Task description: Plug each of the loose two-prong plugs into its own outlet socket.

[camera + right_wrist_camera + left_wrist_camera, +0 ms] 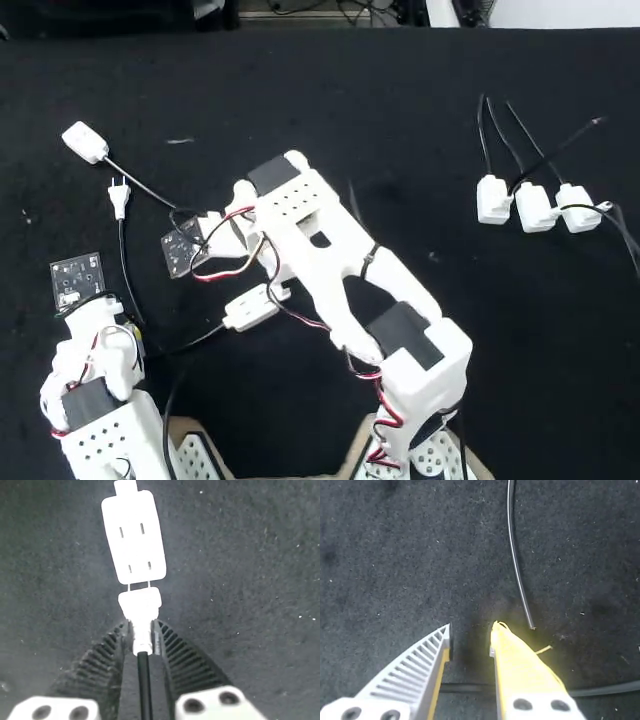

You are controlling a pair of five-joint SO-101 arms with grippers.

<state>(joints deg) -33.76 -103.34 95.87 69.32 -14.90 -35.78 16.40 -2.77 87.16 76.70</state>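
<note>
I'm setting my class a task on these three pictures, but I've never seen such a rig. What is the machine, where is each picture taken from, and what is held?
Two robot arms sit at a black table. One picture looks down from above; the other two come from cameras on the arms' wrists. The right gripper is shut on a white plug, its prongs at a white outlet socket. The left gripper is open over a black cable. Another loose plug lies on the table.
</note>
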